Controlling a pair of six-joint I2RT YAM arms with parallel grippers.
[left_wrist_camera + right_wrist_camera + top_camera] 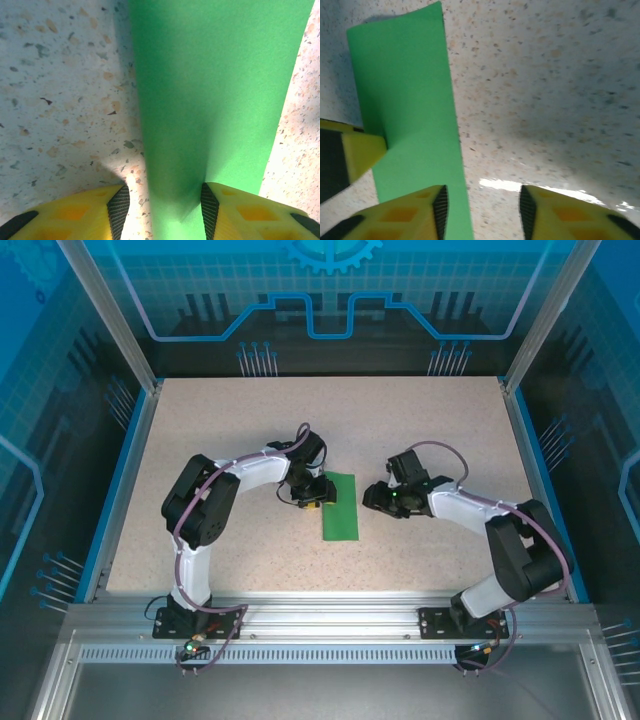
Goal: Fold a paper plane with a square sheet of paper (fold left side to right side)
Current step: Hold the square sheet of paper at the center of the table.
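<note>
The square sheet of paper (340,505) is bright green and lies on the table's middle as a narrow upright rectangle, about half as wide as it is long. The paper plane is out of view. My left gripper (315,495) sits at the strip's left edge. Its jaws are apart (165,205), one fingertip (117,207) on the table and the other (212,207) on the paper (215,90), part of which rises between them. My right gripper (372,498) hovers just right of the strip, open (482,210), with bare table between its fingers; its left fingertip (437,210) overlaps the paper (405,90).
The speckled beige table (440,430) is bounded by blue rails on both sides and an aluminium frame (330,620) in front. Dark, blue-patterned walls enclose the cell. The left gripper's yellow finger (362,150) rests on the strip's left side in the right wrist view.
</note>
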